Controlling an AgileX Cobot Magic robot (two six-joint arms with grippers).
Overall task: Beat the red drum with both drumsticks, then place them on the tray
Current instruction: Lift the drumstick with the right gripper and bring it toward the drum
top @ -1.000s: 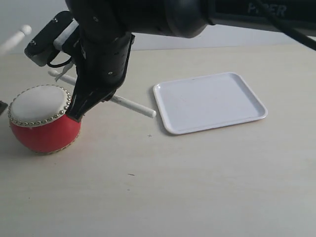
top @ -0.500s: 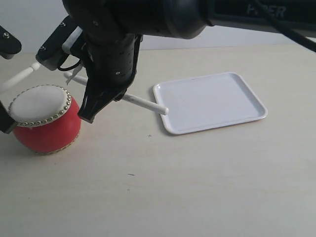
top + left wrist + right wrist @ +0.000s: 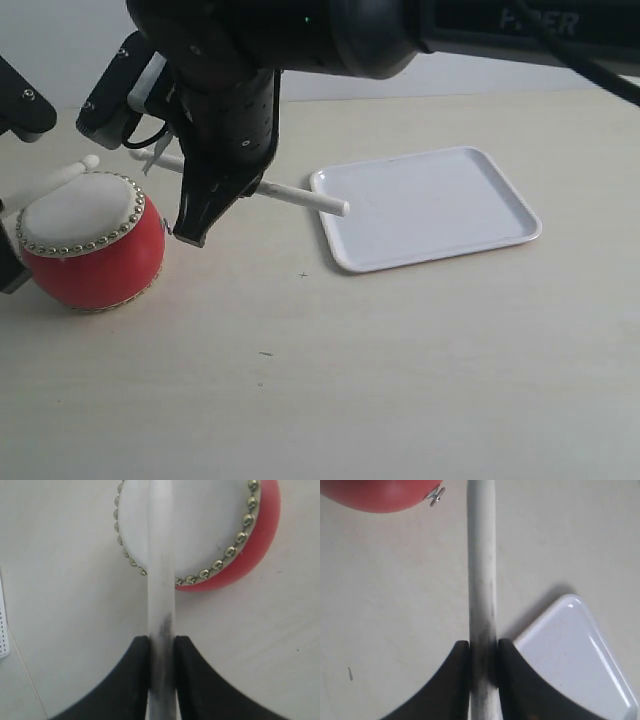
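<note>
Left gripper (image 3: 161,645) and right gripper (image 3: 483,647) are clamped; right arm (image 3: 230,100) reaches across.

We are looking at a pale beige table (image 3: 430,390) that is filling most of the exterior view. A grey-white wall (image 3: 60,30) is running along the table's far edge. A small dark mark (image 3: 265,353) and a fainter speck (image 3: 303,274) are lying near the table's middle.

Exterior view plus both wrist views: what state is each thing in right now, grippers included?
red drum: upright, skin up.
left drumstick: held by left gripper, over the drum skin; contact unclear.
right drumstick: held by right gripper, off the drum, end at the tray rim.
tray: flat on table, no stick in it.
left gripper: shut on left drumstick.
right gripper: shut on right drumstick.
</note>
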